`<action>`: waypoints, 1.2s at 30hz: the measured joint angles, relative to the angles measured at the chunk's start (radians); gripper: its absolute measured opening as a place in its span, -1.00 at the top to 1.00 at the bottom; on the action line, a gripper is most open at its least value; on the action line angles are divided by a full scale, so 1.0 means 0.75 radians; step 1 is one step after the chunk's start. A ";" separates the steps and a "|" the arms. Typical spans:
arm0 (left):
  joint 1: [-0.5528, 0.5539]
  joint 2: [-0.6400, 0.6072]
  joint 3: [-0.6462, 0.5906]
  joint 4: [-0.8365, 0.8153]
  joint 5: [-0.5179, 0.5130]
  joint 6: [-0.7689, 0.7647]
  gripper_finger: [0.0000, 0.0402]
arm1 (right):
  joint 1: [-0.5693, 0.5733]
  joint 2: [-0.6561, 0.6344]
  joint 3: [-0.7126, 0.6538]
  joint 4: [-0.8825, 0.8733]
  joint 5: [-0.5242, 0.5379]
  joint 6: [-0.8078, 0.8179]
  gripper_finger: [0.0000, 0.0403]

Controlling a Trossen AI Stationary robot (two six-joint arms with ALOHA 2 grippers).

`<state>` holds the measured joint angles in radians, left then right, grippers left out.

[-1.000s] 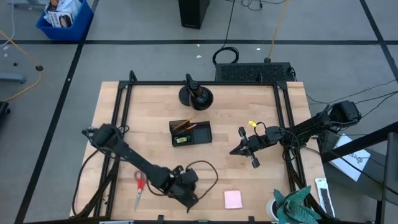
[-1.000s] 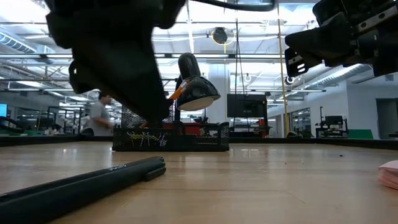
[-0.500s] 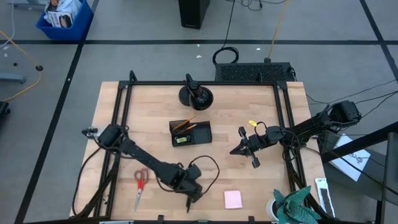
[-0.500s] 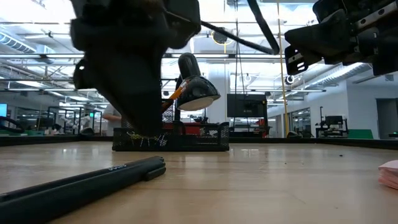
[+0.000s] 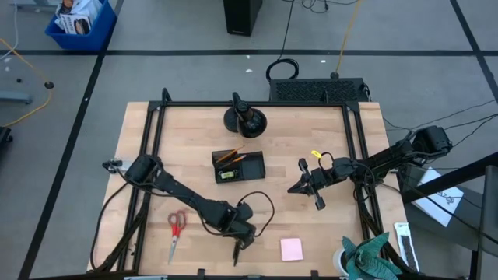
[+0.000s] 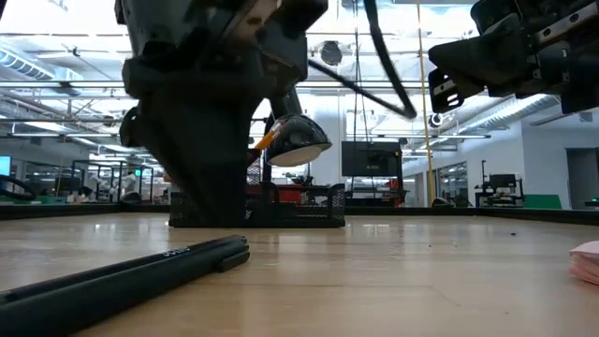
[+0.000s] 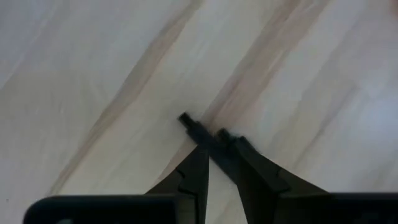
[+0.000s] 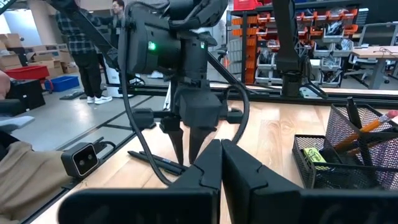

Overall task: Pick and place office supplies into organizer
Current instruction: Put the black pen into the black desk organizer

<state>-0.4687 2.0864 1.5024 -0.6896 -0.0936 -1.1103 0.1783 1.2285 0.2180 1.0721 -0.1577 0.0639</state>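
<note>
A black pen (image 5: 236, 253) lies flat on the wood near the table's near edge, and also shows in the low view (image 6: 140, 271). My left gripper (image 5: 239, 243) stands over its far end, pointing down, part open. My right gripper (image 5: 292, 189) hovers shut (image 8: 221, 146) right of the black mesh organizer (image 5: 250, 168), touching nothing. Two orange pencils (image 8: 367, 134) lean inside the organizer. Red-handled scissors (image 5: 175, 227) and a pink sticky-note pad (image 5: 292, 249) lie flat on the table. A tiny yellow item (image 5: 315, 155) lies near the right arm. My left gripper is over the black pen near one end (image 7: 189, 123), which sticks out just past the fingertips. The pen is not pinched between the two fingers (image 7: 199, 168), which come from above and stand slantwise across it. The pen still lies on the table.
A round black stand base (image 5: 245, 119) sits at the far side behind the organizer. The black frame rails (image 5: 152, 140) run along the table's left and right sides. A person (image 8: 74, 37) stands in the room beyond the table. Bare wood lies between scissors and pad.
My left gripper has come down over the black pen. The pen has stayed where it lay. My right arm has kept still.
</note>
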 joint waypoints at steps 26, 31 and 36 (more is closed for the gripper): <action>-0.030 0.100 0.006 -0.100 0.013 0.507 0.61 | 0.000 0.000 0.000 -0.011 0.000 0.000 1.00; -0.024 0.095 -0.045 -0.019 0.022 0.582 0.68 | 0.001 0.000 0.000 -0.012 0.000 0.000 1.00; -0.026 0.081 -0.130 0.097 0.003 0.617 0.93 | 0.000 0.000 0.000 -0.011 0.000 0.004 1.00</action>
<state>-0.4881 2.1473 1.4047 -0.6171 -0.0914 -0.6472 0.1786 1.2285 0.2180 1.0637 -0.1577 0.0669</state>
